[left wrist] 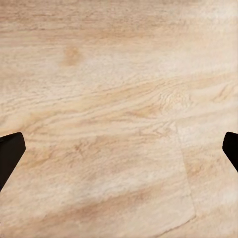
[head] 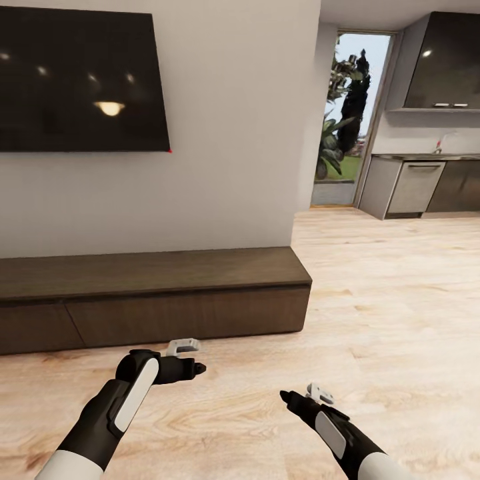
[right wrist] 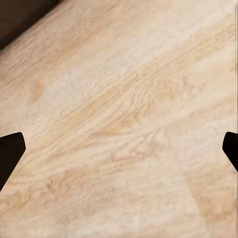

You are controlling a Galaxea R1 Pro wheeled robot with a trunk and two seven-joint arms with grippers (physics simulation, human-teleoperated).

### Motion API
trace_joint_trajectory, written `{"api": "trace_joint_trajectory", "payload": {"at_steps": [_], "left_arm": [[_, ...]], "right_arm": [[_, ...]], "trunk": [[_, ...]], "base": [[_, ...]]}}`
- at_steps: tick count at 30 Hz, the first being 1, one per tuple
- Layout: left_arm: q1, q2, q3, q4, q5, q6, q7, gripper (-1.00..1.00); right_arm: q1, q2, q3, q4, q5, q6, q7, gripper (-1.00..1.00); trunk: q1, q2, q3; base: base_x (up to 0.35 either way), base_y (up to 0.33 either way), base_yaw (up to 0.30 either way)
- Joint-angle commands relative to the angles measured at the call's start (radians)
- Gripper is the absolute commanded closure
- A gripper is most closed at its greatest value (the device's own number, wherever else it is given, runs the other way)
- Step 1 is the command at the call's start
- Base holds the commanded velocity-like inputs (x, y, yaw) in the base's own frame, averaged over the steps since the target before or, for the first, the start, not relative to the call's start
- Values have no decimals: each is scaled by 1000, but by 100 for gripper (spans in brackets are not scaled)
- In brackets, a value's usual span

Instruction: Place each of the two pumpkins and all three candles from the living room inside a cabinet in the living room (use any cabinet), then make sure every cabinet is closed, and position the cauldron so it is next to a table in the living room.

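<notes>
- Facing the long, low dark-brown cabinet (head: 153, 293) under the wall-mounted TV (head: 80, 73); all drawer fronts flush and shut, top bare.
- Running left to right across the head view, long axis parallel to the wall, right end stopping just short of the open wood floor (head: 387, 300).
- Lying ahead of both arms, beyond the fingertips, across a strip of floor; not touching either arm.
- Left gripper (head: 193, 363) held low and nearer the cabinet front, roughly opposite the middle of the right-hand drawer front, so likely the better arm for pulling a drawer.
- Right gripper (head: 293, 398) lower and further out, off the cabinet's right end, over bare boards.
- Left fingers (left wrist: 10, 153) spread wide at the frame edges of the wrist view, nothing between them but floor: released.
- Right fingers (right wrist: 11, 151) likewise wide apart and empty, a dark corner of the cabinet just showing beyond them.
- Kitchen cupboards (head: 443, 60) and a dishwasher (head: 415, 187) far off to the right, not part of the job.
- Judged: still at the approach stage, nothing carried, a drawer yet to be opened.
</notes>
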Motion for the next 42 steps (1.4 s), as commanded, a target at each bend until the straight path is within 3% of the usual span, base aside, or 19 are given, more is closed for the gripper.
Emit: {"api": "trace_joint_trajectory", "payload": {"at_steps": [1, 7, 14, 18, 21, 24, 27, 30, 34, 37, 42], "left_arm": [[-1, 1, -2, -1, 11, 3, 10, -100], [-1, 1, -1, -1, 11, 3, 10, -100], [-1, 1, 8, -1, 15, 3, 10, -100], [-1, 3, 9, -7, 17, 3, 10, -100], [-1, 5, 12, -9, 21, 3, 9, -100], [0, 8, 18, -10, 34, 3, 5, -100], [-1, 9, 40, -10, 49, 3, 4, -100], [-1, 10, 59, -10, 55, 3, 5, -100], [-1, 8, 61, -11, 56, 3, 6, -100], [-1, 8, 61, -13, 56, 3, 6, -100], [-1, 7, 57, -13, 56, 3, 6, -100]], "right_arm": [[0, -1, 3, -1, -5, 3, -1, -100], [0, 0, 3, 1, -8, -34, -3, -100], [0, 5, -2, -2, -15, -188, 0, -100], [0, 5, -11, -6, -28, -212, 14, -100], [-2, 5, -43, -12, -86, -216, 53, -100], [-6, 3, -80, -15, -204, -212, 142, -100], [-10, 2, -84, -18, -247, -210, 186, -100], [-12, 0, -75, -22, -260, -223, 219, -100], [-13, 0, -76, -30, -264, -231, 366, -100], [-13, 0, -79, -31, -270, -233, 415, -100], [-13, 0, -81, -31, -278, -228, 431, -100]], "trunk": [[0, 0, -1], [0, 0, -1], [0, 0, -1], [0, 0, -1], [0, 0, -1], [0, 0, -1], [0, 0, -1], [0, 0, -1], [0, 0, -1], [0, 0, -1], [0, 0, -6]], "base": [[0, 0, 0], [0, 0, 0], [2, 58, 0], [34, 92, 0], [10, 23, 0], [3, 7, 0], [1, 2, 0], [0, 0, 0], [0, 0, 0], [0, 0, 0], [0, 0, 44]]}}
